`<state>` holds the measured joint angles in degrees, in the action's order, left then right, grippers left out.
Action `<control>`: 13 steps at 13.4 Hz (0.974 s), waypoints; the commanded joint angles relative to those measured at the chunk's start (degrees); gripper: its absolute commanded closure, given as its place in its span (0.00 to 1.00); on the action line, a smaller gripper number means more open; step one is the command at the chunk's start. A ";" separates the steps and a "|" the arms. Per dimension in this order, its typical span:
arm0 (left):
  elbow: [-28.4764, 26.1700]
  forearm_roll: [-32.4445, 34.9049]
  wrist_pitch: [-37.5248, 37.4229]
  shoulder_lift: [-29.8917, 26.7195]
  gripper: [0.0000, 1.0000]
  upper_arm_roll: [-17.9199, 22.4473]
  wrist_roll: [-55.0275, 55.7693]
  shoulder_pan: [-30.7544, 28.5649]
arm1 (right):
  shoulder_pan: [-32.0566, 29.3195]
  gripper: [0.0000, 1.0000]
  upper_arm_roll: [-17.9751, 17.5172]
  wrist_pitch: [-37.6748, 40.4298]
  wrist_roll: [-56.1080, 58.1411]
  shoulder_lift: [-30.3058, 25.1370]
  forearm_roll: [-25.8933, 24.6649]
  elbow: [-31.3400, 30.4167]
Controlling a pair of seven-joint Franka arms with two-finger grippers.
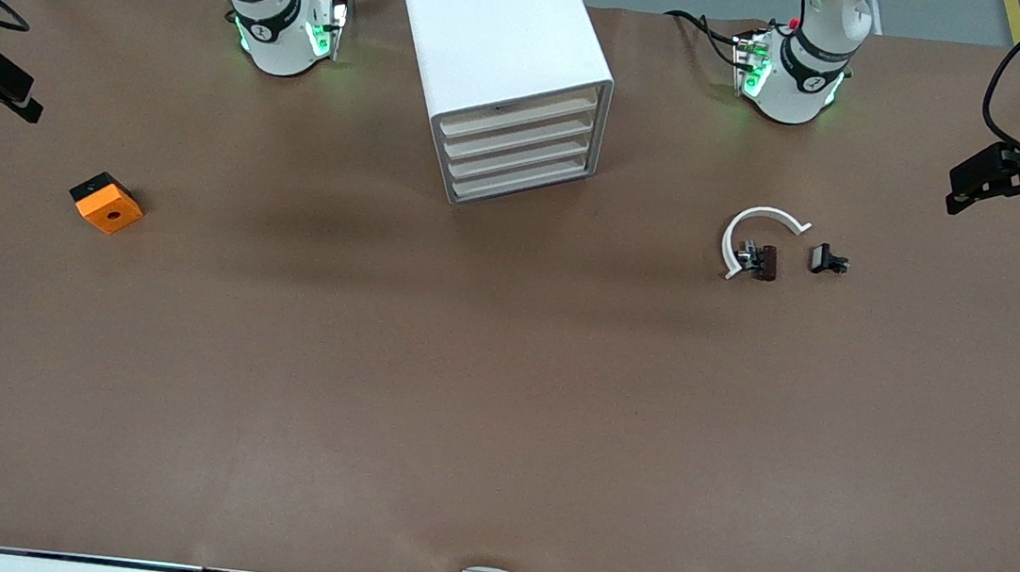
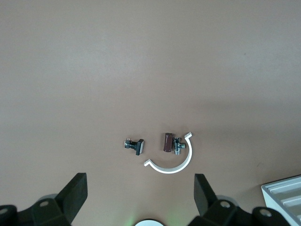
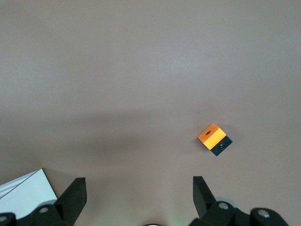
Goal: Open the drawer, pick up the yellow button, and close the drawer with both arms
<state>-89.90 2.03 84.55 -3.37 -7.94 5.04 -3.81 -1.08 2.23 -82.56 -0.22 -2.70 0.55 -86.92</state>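
The white cabinet [image 1: 499, 29] stands at the middle of the table between the two arm bases. Its four cream-fronted drawers [image 1: 517, 143] face the front camera and are all shut. The button is hidden. My left gripper [image 1: 956, 193] hangs open and empty over the left arm's end of the table; in the left wrist view [image 2: 140, 193] its fingers are wide apart. My right gripper [image 1: 29, 103] hangs open and empty over the right arm's end; it also shows open in the right wrist view [image 3: 138, 195].
An orange square block [image 1: 107, 203] with a centre hole lies toward the right arm's end, also in the right wrist view [image 3: 214, 139]. A white arc [image 1: 756, 225] with a brown clip [image 1: 762, 260] and a small black clip [image 1: 827, 260] lie toward the left arm's end.
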 commanded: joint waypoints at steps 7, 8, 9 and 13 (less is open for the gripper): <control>1.66 0.08 -0.44 3.97 0.00 -0.33 1.64 0.29 | -1.03 0.00 -0.73 0.21 0.57 -0.11 -0.99 0.61; 1.66 -0.01 0.09 5.03 0.00 -0.33 1.99 0.47 | -1.03 0.00 -0.82 0.21 0.57 -0.11 -0.99 0.61; 1.58 -0.10 1.05 6.52 0.00 -0.67 3.21 0.64 | -1.03 0.00 -0.82 0.21 0.57 -0.11 -0.99 0.61; 0.87 -0.10 7.11 13.72 0.00 -5.06 18.57 3.01 | -1.03 0.00 -0.82 0.12 0.57 -0.11 -0.99 0.61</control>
<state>-89.97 1.95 89.21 6.78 -11.31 17.65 -1.91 -1.08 2.23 -82.57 -0.22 -2.69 0.52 -86.84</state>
